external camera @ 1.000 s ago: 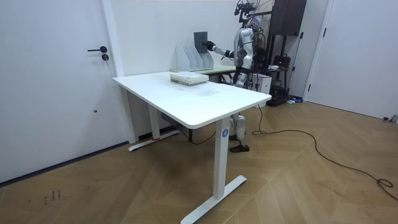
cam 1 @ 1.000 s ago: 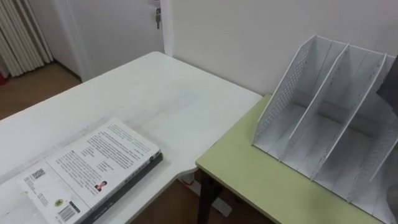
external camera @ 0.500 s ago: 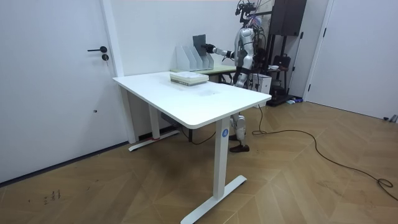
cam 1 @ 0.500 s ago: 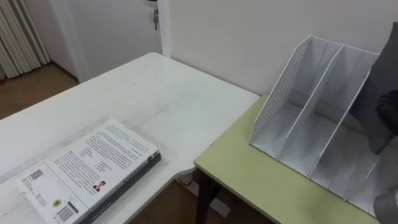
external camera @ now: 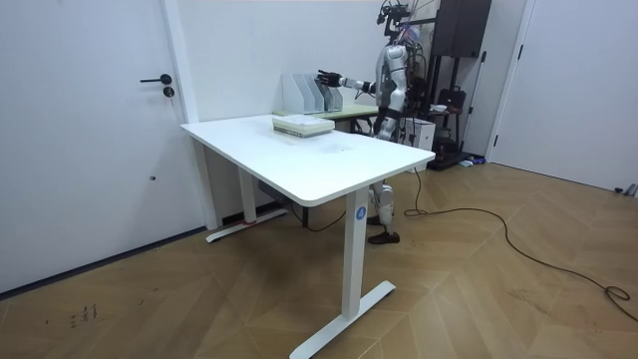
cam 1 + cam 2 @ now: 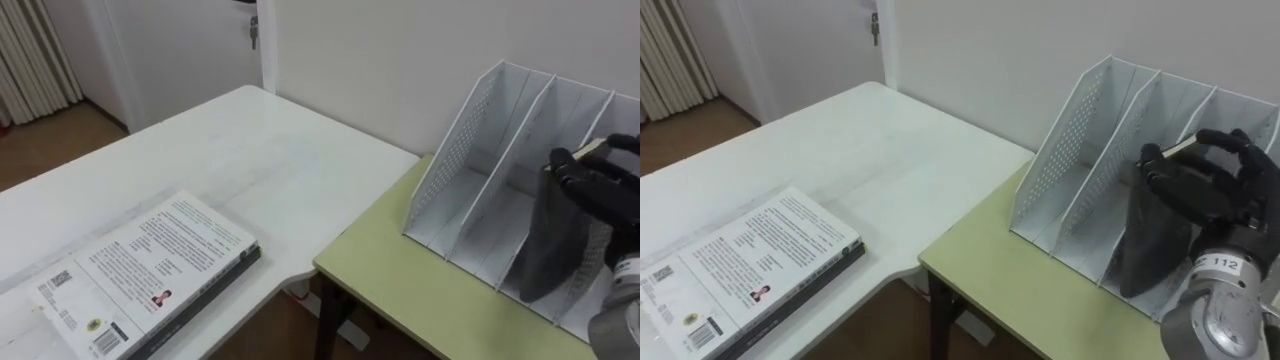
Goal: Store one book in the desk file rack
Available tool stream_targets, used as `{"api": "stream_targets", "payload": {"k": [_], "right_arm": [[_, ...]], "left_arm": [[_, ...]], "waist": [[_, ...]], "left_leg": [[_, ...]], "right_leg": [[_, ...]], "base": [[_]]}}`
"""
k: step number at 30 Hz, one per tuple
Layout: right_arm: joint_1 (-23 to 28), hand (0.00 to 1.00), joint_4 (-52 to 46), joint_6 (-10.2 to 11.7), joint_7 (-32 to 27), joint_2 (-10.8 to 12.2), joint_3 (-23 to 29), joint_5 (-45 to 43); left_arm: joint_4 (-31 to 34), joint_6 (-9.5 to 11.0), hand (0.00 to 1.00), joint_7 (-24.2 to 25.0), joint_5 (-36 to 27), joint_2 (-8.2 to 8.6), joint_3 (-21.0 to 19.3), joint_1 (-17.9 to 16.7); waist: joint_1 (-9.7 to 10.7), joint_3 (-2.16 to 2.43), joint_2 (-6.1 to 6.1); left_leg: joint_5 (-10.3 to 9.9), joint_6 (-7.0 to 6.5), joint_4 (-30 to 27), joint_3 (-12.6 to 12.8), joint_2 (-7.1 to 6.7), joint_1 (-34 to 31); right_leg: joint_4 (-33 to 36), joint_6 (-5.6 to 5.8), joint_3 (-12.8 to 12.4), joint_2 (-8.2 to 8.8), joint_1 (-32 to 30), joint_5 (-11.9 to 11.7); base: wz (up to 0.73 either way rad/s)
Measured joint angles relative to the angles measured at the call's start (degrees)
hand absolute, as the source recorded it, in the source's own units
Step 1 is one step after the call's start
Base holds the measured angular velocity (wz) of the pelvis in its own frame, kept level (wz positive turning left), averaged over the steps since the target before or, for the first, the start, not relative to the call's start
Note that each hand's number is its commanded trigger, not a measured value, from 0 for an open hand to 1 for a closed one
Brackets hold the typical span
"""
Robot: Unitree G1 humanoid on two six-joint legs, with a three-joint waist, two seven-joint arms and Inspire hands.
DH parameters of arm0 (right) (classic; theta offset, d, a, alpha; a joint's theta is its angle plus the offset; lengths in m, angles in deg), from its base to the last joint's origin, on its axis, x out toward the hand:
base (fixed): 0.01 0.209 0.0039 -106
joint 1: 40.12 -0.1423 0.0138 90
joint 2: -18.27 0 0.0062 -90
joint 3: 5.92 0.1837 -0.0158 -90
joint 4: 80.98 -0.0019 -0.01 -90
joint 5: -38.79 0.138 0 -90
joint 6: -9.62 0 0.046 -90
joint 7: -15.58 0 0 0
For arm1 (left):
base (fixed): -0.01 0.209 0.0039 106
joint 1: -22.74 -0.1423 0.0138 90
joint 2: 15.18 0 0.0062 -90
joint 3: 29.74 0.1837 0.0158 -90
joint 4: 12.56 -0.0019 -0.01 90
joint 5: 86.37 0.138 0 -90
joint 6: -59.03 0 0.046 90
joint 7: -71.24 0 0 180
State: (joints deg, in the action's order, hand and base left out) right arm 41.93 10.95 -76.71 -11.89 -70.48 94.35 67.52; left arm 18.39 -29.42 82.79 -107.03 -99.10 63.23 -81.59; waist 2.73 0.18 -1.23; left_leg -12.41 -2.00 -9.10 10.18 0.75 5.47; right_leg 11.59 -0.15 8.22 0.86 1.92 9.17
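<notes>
Head pair: sat close above, looking down and forward over the white table [image 6: 260, 170] and green desk [image 6: 400, 280] to the file rack [image 6: 470, 170]; the two eyes overlapped almost fully | Room camera: stood well off, facing the wall [image 5: 80, 120] across the floor [image 5: 478, 289]; shared the table, desk, rack

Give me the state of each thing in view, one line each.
dark book: upright in the file rack, being let go at its top.
right hand: fingers curled over the dark book's top.
file rack: standing on the green desk, left-end slot empty.
light-covered book: closed, lying flat on the white table.
door: closed.
</notes>
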Motion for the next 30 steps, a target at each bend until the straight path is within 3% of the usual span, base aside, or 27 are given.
{"api": "stream_targets", "payload": {"k": [10, 16, 25, 30], "right_arm": [[0.0, 0.00, -0.7, 0.0, 0.7, 0.0, 0.0, 0.2], [0.0, 0.00, -6.6, 0.0, 4.9, -0.2, 0.1, 0.2], [0.0, 0.00, -17.0, -0.2, 23.4, -1.9, -0.1, 10.1], [0.8, 0.00, -21.0, -2.8, 37.9, -5.1, -2.5, 12.2]], "left_arm": [[-0.6, 0.4, 0.00, 0.3, 0.0, 0.14, -0.3, 0.0], [-0.6, 0.6, 0.00, 0.7, 0.0, 0.15, -0.5, -0.1], [-0.7, 1.0, 0.00, 4.0, 0.1, -0.06, -1.7, -0.5], [-1.1, 0.9, 0.00, 5.7, 0.1, -0.88, -2.8, -0.7]], "waist": [[0.0, 0.04, 0.02], [0.2, -0.11, 0.17], [0.3, -0.17, 0.28], [-0.1, 0.25, -1.15]], "left_leg": [[0.0, 0.00, -0.1, 0.1, -0.29, 0.3], [0.0, 0.00, 0.0, 0.0, -0.12, 0.1], [0.0, 0.02, 0.3, 0.3, 0.19, 0.1], [-0.2, 0.26, 0.1, 0.5, 0.54, 0.1]], "right_leg": [[0.1, 0.00, -0.1, 0.01, 0.3, 0.0], [0.1, -0.01, -0.3, -0.02, 0.1, 0.0], [0.0, 0.00, -0.1, -0.06, 0.0, 0.0], [0.0, -0.01, -0.1, -0.34, 0.0, 0.0]], "base": [[0.00], [0.00], [0.00], [0.00]]}}
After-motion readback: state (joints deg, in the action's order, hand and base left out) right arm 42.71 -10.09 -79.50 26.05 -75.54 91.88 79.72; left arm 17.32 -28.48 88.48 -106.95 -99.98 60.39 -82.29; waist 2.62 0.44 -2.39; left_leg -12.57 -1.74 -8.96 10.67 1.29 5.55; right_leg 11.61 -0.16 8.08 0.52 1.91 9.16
